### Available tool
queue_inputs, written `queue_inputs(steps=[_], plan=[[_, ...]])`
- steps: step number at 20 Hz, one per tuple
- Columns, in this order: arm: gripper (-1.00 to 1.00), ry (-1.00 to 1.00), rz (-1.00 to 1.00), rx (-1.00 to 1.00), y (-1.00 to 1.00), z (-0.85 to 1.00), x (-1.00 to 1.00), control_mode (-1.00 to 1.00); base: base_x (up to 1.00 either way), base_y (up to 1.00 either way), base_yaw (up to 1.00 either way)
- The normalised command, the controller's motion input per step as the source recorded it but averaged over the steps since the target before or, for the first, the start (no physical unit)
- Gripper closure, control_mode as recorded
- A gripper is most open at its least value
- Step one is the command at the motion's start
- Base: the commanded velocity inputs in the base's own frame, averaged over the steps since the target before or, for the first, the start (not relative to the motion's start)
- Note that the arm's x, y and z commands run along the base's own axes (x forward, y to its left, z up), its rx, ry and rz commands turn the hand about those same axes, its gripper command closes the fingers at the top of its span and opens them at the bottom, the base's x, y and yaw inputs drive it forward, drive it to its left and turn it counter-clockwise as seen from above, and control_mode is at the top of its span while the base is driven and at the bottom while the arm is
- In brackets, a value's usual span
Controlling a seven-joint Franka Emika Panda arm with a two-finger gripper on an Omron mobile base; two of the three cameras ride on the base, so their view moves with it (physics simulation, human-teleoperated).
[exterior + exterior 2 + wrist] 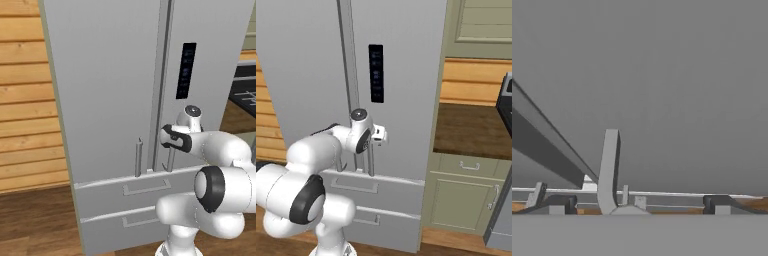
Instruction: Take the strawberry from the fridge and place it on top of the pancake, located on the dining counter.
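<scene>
Two dark finger tips [559, 204] sit low in the hand view, set wide apart, with the right door's bar handle [608, 170] rising between them but nearer the left tip. That offset is the risk: if the claw [637, 204] shuts as it stands, one finger may meet the bar first and push it aside, or the pads may catch only the top end of the handle and slip off once the pull begins. From the left base view, the claw [170, 136] is up against the handle of the fridge [110, 90], high on the bar, well above the top drawer [145, 189]. Its jaws stand fully open and hold nothing (whether a finger already touches the bar I cannot tell). Both doors look shut, so the strawberry is presumably inside, unseen.
</scene>
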Motion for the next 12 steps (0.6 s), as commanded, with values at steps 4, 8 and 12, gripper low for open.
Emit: queue_inputs(steps=[4, 8, 12], plan=[[-1.00, -0.04, 0.00, 0.00, 0.00, -0.18, 0.22, -1.00, 0.00, 0.00, 0.00], [-1.00, 0.08, 0.00, 0.03, 0.00, -0.21, 0.18, -1.00, 0.00, 0.00, 0.00], [1.00, 0.02, 0.00, 0.00, 0.00, -0.06, 0.01, -1.00, 0.00, 0.00, 0.00]])
